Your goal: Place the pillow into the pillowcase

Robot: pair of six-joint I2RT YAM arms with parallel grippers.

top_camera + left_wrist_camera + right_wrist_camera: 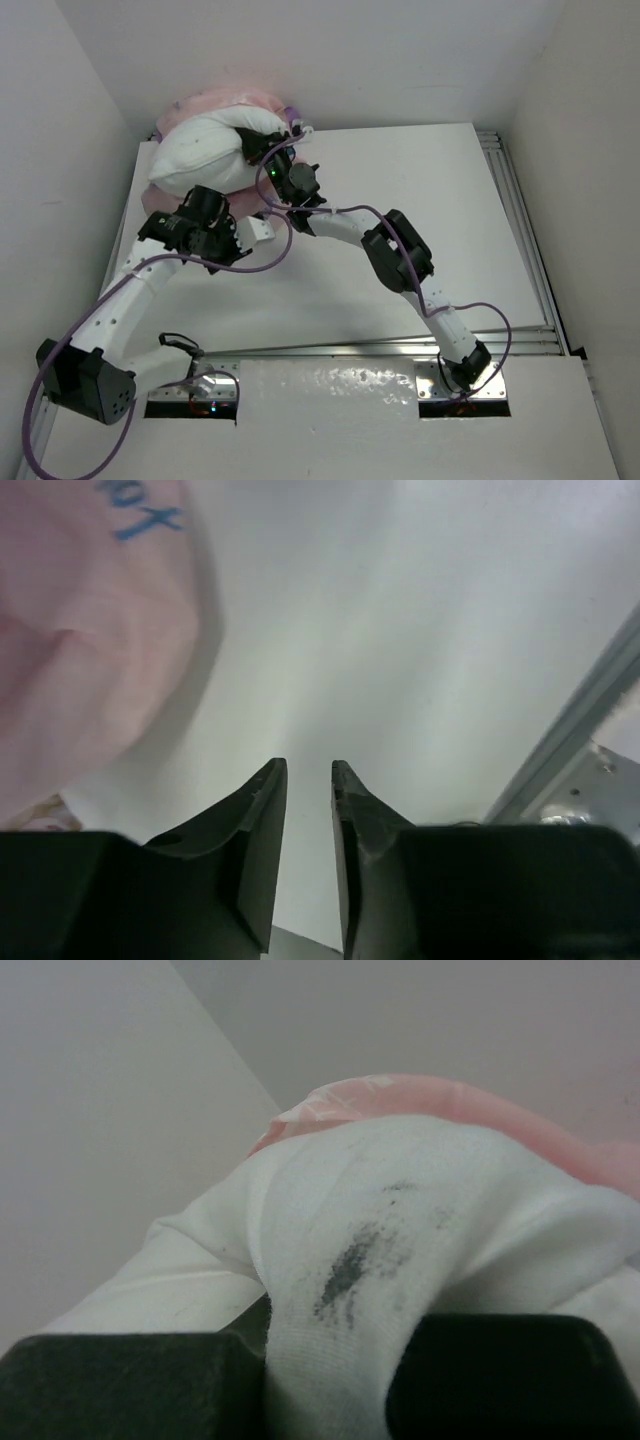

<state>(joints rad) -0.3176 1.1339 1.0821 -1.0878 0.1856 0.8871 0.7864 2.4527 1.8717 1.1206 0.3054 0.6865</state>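
Note:
The white pillow (pixel 205 150) lies bunched in the far left corner of the table. The pillowcase (pixel 235 98) shows its pale pink inside behind and under the pillow, with a bit of purple at the right. My right gripper (pixel 262 150) is shut on a fold of the pillow (pixel 400 1220), which has a dark smudge; in the right wrist view the gripper (pixel 330 1380) pinches it, and pink pillowcase (pixel 420 1095) shows beyond. My left gripper (pixel 240 238) is just in front of the pillow. In the left wrist view it (pixel 309 770) is empty, its jaws a narrow gap apart, beside pink fabric (pixel 90 630).
White walls close in the far left corner behind the pillow. A metal rail (pixel 520 220) runs along the table's right side, and another (pixel 570 730) shows in the left wrist view. Bare white tabletop (pixel 400 170) lies to the right of the arms.

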